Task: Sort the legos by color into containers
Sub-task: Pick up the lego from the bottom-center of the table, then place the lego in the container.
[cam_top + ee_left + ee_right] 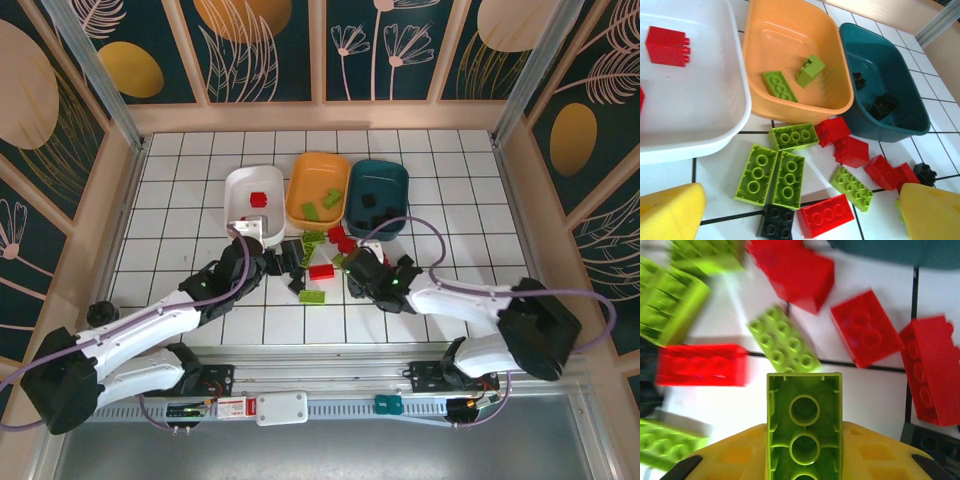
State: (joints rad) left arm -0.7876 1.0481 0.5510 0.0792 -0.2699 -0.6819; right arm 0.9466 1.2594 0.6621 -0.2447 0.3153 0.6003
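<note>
My right pincer [804, 460] is clamped on a lime brick [804, 415]; left pincer [800, 217] gapes wide, orange tray [785, 42] at its 12 o'clock.

Top external: fixed high behind the arm bases, looking steeply down over the whole tiled table [180, 200]. Left wrist: low, oblique, facing the orange tray [785, 40] across the loose bricks [789, 177]. Right wrist: very near, seemingly straight down, edges blurred. All three views share the loose bricks on the table.
</note>
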